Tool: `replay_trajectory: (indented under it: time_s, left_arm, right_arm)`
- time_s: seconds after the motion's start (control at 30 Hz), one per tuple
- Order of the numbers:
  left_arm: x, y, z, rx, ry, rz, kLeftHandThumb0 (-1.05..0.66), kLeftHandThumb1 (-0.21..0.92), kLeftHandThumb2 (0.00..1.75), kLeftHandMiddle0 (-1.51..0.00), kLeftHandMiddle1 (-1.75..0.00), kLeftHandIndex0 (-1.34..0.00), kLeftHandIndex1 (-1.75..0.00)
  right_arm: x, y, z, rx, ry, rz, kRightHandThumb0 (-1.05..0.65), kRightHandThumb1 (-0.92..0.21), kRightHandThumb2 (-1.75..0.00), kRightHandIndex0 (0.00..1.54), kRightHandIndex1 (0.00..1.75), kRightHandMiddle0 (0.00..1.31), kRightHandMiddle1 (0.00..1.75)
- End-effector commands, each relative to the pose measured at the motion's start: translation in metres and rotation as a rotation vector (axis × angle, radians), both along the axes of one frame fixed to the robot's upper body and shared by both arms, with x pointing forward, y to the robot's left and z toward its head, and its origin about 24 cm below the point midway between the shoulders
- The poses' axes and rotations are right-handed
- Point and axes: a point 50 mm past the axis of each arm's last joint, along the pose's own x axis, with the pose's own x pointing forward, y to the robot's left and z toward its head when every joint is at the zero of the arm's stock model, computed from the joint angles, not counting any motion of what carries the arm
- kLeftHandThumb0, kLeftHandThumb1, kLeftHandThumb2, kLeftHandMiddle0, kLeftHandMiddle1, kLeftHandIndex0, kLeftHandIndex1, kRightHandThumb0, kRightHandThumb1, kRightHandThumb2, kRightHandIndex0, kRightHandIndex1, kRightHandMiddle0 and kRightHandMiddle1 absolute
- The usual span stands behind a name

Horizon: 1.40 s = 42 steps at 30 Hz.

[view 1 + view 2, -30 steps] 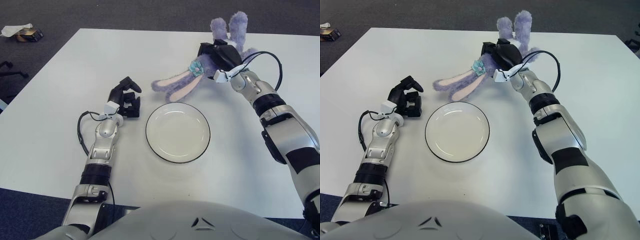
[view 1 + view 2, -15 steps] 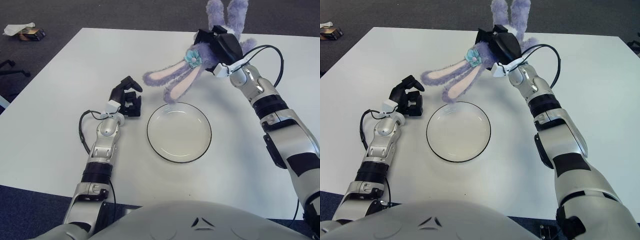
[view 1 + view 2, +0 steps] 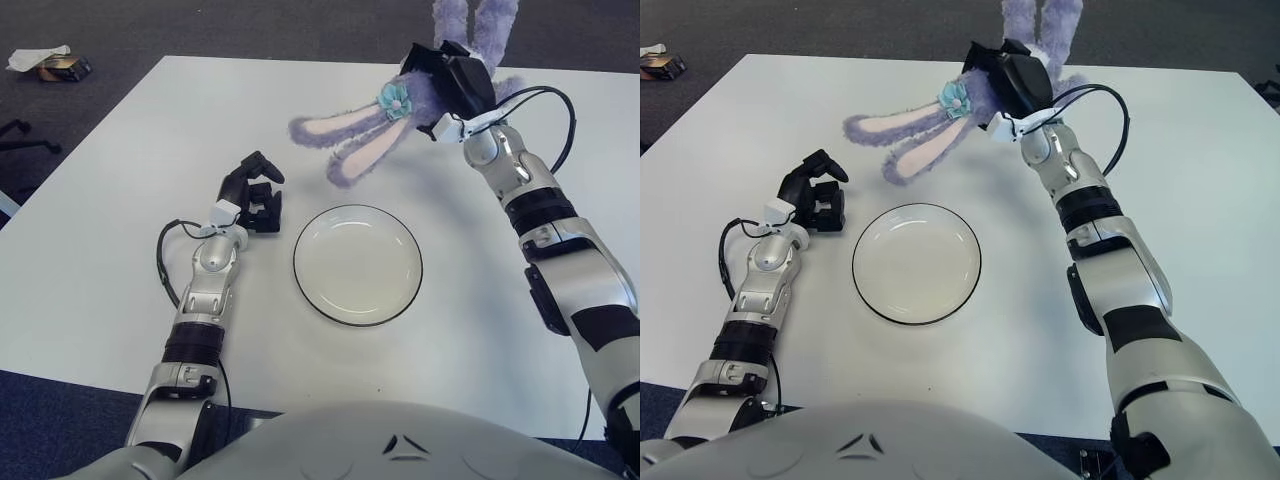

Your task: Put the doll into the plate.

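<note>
- The right robot hand (image 3: pixel 452 82) is raised above the far side of the white bench (image 3: pixel 100 250), with its black fingers closed around the body of the doll (image 3: pixel 385 125).
- The doll is a purple plush rabbit, held clear of the bench surface.
- Its two long ears, pink on the inner side, hang out to the left of the right robot hand and droop downward toward the near side.
- A small teal flower (image 3: pixel 394 96) sits on the rabbit's head, just left of the gripping fingers.
- Two purple plush legs stick up beyond the right robot hand, toward the top edge of the view.
- The plate (image 3: pixel 358 264) lies flat on the bench, nearer the robot than the right robot hand and a little to its left; it is white with a dark rim and holds nothing.
- The ear tips hang over the bench just beyond the plate's far rim, apart from it.
- The left robot hand (image 3: pixel 252 194) shows just to the left of the plate, its black fingers curled inward and holding nothing.
- A black cable (image 3: pixel 548 105) loops beside the right wrist.
</note>
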Motion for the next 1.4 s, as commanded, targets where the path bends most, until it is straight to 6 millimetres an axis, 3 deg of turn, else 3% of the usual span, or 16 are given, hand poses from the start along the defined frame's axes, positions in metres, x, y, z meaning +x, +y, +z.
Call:
replay_trajectory:
  time_s: [0.0, 0.3, 0.77, 1.37]
  left_arm:
    - [-0.016, -0.001, -0.033, -0.024, 0.126, 0.013, -0.51, 0.24, 1.41, -1.20, -1.75, -0.68, -1.75]
    - [-0.016, 0.000, -0.033, -0.032, 0.138, 0.013, -0.51, 0.25, 1.40, -1.18, -1.75, -0.67, -1.75]
    - [-0.014, -0.001, -0.032, -0.027, 0.135, 0.022, -0.50, 0.26, 1.39, -1.18, -1.75, -0.66, -1.75]
    - [-0.011, -0.003, -0.030, -0.023, 0.132, 0.041, -0.50, 0.28, 1.36, -1.15, -1.75, -0.64, -1.75]
  right_arm:
    - [-0.002, 0.006, 0.020, 0.042, -0.076, 0.030, 0.53, -0.17, -1.50, 0.73, 1.75, 1.01, 1.75]
    - [-0.022, 0.012, 0.016, 0.119, -0.002, 0.163, 0.51, -0.20, -1.46, 0.70, 1.75, 0.93, 1.75]
    - [-0.067, 0.003, 0.005, 0.177, 0.338, 0.388, 0.55, -0.13, -1.54, 0.76, 1.75, 1.01, 1.75]
    - [-0.101, -0.001, -0.006, 0.196, 0.525, 0.560, 0.55, -0.11, -1.56, 0.78, 1.75, 1.00, 1.75]
